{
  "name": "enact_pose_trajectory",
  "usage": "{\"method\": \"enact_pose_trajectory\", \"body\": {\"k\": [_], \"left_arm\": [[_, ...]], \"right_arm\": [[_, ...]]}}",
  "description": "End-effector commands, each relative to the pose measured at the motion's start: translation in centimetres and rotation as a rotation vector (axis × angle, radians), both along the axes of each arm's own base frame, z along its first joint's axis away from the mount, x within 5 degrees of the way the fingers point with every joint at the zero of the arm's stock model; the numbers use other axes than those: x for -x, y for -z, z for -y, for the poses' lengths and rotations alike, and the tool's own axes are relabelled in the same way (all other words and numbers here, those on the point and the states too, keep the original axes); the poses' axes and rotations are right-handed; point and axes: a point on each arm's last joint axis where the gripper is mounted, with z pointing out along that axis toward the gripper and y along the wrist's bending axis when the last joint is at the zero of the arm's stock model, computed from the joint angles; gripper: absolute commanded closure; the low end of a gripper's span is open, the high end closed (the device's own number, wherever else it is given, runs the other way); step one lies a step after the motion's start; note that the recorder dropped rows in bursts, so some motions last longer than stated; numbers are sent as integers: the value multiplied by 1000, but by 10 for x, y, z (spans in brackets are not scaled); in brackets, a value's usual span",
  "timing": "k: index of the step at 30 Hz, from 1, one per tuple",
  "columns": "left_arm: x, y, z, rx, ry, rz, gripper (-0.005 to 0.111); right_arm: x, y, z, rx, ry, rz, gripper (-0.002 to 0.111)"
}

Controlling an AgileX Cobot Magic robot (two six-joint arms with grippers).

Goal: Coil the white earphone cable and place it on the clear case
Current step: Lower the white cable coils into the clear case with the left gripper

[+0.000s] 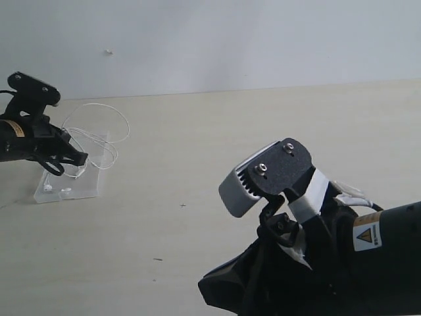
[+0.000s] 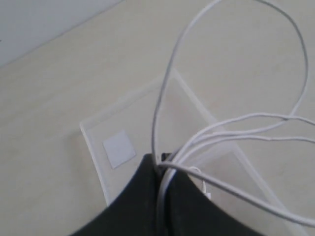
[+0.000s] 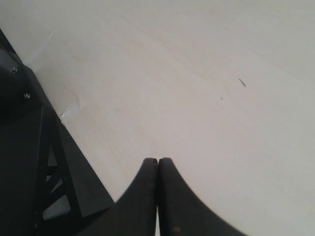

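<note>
Left gripper (image 1: 77, 158) is working at the left edge of the exterior frame, at mid height, with its jaws clamped tight on the cable (image 1: 99, 105). In the left wrist view the gripper (image 2: 162, 164) is pinching several strands of the cable (image 2: 154, 128) together between its tips. The strands are fanning out from the grip in loose loops. One large loop is arching up and away over the table (image 1: 197, 131), beyond the case.

The case (image 1: 66, 191) is lying flat on the table directly under the left gripper. The wrist view is showing the case (image 2: 133, 118) beneath the held strands, with a small pale square patch (image 2: 119, 149) on it. Two small white pieces (image 1: 47, 187) are resting on its near end, too small to identify. Whether the hanging loops are touching the case cannot be told.

Right gripper (image 3: 158, 164) is hovering over the table with its jaws pressed together, holding nothing. Right arm (image 1: 368, 250) is occupying the lower right of the exterior frame, well apart from the case.
</note>
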Motion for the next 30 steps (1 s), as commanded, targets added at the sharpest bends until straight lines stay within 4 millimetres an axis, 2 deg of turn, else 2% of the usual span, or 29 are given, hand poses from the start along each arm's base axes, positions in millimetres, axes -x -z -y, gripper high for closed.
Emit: {"method": "enact_pose_trajectory", "body": {"k": [1, 18, 30], "left_arm": [[1, 2, -3, 47, -52, -27, 107], [8, 9, -5, 44, -79, -141, 107], [9, 10, -20, 46, -124, -154, 107]], "right_arm": [[-1, -2, 2, -8, 7, 29, 108], [-2, -2, 2, -10, 10, 32, 108], [-2, -2, 2, -10, 10, 32, 108]]}}
